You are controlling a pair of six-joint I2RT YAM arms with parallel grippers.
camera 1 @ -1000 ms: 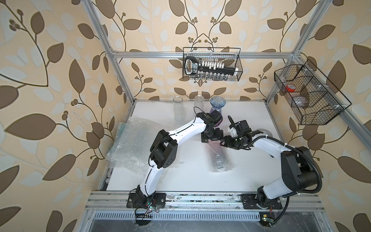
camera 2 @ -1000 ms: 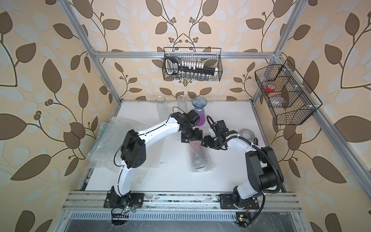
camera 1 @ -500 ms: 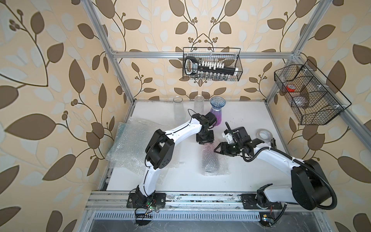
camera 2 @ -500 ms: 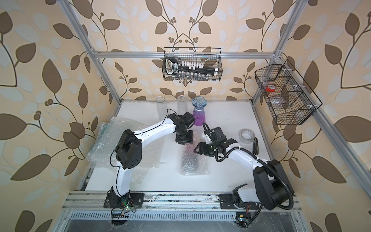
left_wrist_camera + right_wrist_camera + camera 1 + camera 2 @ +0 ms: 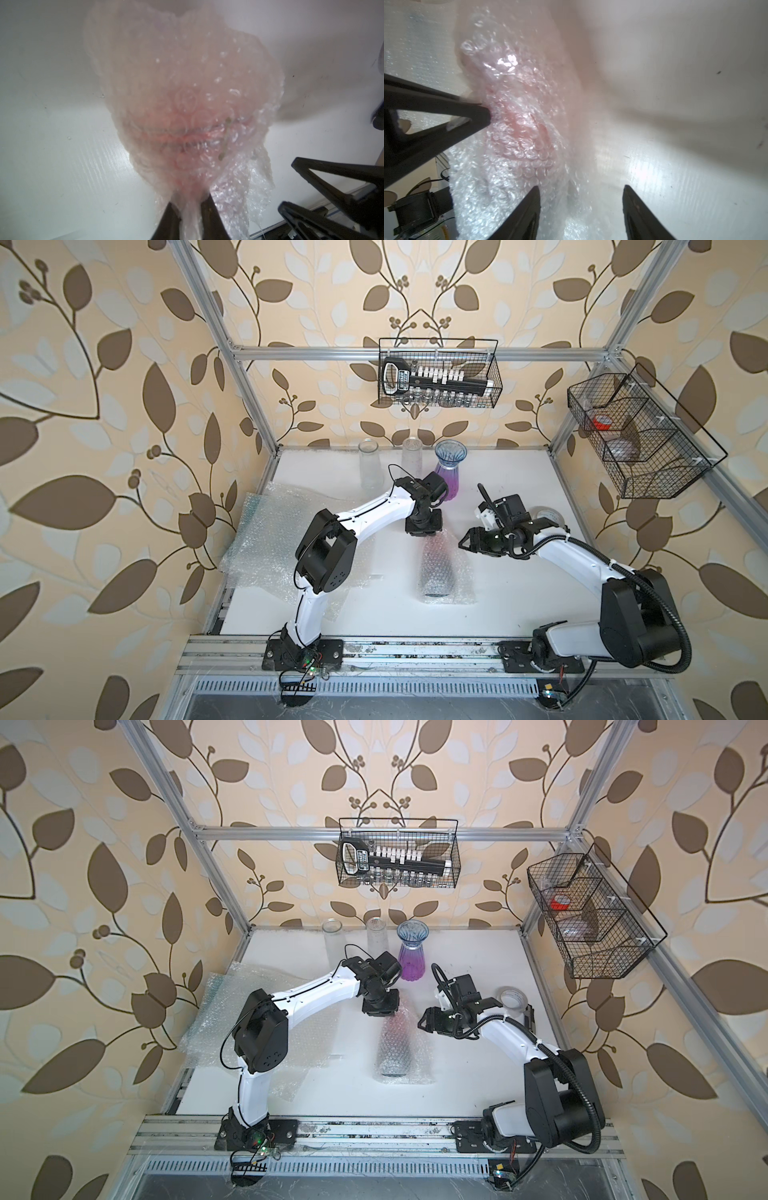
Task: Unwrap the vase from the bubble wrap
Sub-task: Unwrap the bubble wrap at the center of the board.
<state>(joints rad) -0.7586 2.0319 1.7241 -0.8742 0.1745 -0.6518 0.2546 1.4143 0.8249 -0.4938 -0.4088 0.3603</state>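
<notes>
A vase [image 5: 435,572] lies on its side mid-table, rolled in clear bubble wrap [image 5: 462,587]; it shows as a dark, pinkish shape through the plastic in both top views [image 5: 392,1048]. My left gripper [image 5: 425,532] stands over the bundle's far end. In the left wrist view its jaws [image 5: 190,207] are shut on a bunched tail of the bubble wrap [image 5: 187,99]. My right gripper [image 5: 465,541] hovers beside the bundle's right side, open. Its fingertips [image 5: 581,189] straddle the wrap's loose edge [image 5: 512,124] without touching it.
Loose bubble wrap sheets [image 5: 282,539] lie at the table's left. Two clear glass vases [image 5: 370,464] and a purple one [image 5: 451,475] stand along the back. A tape roll [image 5: 546,515] sits behind the right arm. Wire baskets [image 5: 438,373] hang on the walls.
My left gripper has come down a little toward the bundle's far end and closed on the wrap. The right arm swung outward, its gripper still open beside the bundle, which shifted slightly left.
</notes>
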